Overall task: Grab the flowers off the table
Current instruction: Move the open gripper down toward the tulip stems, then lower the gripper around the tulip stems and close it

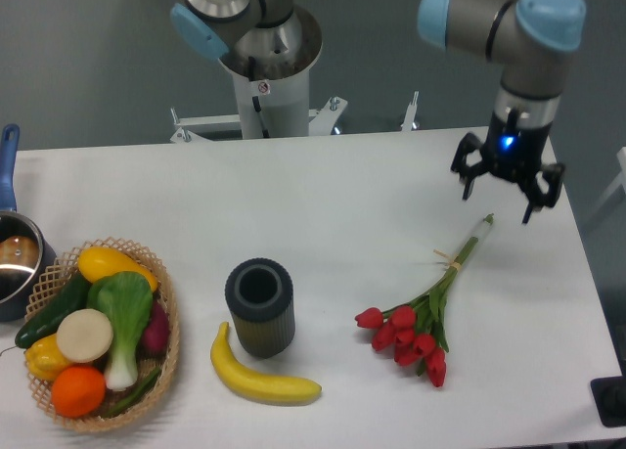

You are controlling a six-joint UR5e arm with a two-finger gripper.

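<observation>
A UR5e arm's gripper [505,188], fingers spread wide and holding nothing, hangs above the far right of the white table [323,195], just beyond the pale stem ends of a bunch of red tulips [427,301]. The flowers lie flat, blooms toward the near edge, well right of a dark ribbed vase [259,307] and a banana [262,378]. This looks like the approach step: the next move calls for lining up across the stems and descending to close.
</observation>
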